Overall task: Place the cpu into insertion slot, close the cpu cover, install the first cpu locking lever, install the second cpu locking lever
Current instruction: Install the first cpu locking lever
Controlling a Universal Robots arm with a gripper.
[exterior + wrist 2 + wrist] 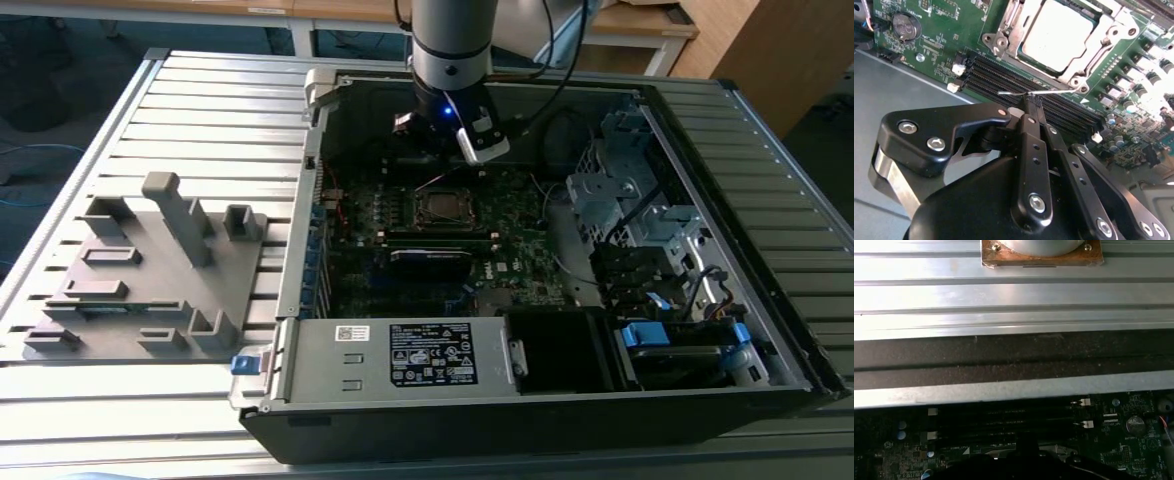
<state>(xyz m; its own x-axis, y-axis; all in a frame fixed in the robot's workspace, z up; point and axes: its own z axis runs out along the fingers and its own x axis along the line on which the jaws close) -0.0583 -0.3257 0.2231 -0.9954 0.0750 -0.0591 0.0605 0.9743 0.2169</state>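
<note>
Jaws shut on locking lever (1024, 93)

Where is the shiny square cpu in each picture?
Exterior view: the cpu sits mid-board inside the open case.
Second wrist view: it lies just beyond the long black memory slots.
First wrist view: too dark past the slots to tell.
Shared landmark: the memory slots, in both wrist views.

The flat square silver-grey metal cpu (1056, 35) lies seated in the square black insertion slot (443, 207) on the green circuit board. The thin silver metal cpu cover frame (1104, 37) lies flat around it, its window showing the chip top. A thin wire locking lever (1036, 93) stands just beside the socket's edge.
</note>
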